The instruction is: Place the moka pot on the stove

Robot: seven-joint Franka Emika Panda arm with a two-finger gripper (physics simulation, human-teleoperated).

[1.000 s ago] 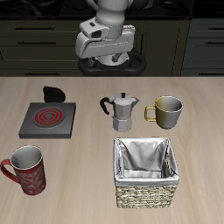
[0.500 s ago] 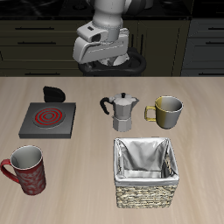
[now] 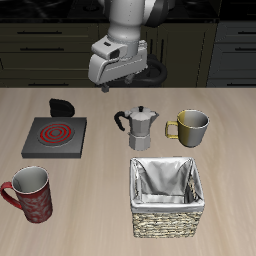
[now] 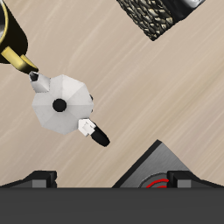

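The silver moka pot (image 3: 142, 125) with black handle and lid knob stands upright on the table, between the stove and a metallic mug. It shows from above in the wrist view (image 4: 59, 105). The stove (image 3: 55, 137), a dark grey plate with a red spiral coil and a black knob block, lies beside it on the table. One corner of the stove shows in the wrist view (image 4: 159, 171). My gripper (image 3: 124, 76) hangs above and behind the moka pot, open and empty, touching nothing. In the wrist view (image 4: 109, 180) its two fingertips stand wide apart.
A metallic mug (image 3: 190, 126) with an olive handle stands beside the moka pot and also shows in the wrist view (image 4: 9, 39). A wicker basket (image 3: 166, 213) with a white cloth lining sits nearer the front edge. A red mug (image 3: 30, 192) stands in front of the stove.
The gripper has come down a little and forward from the back of the table toward the moka pot. The objects have not moved.
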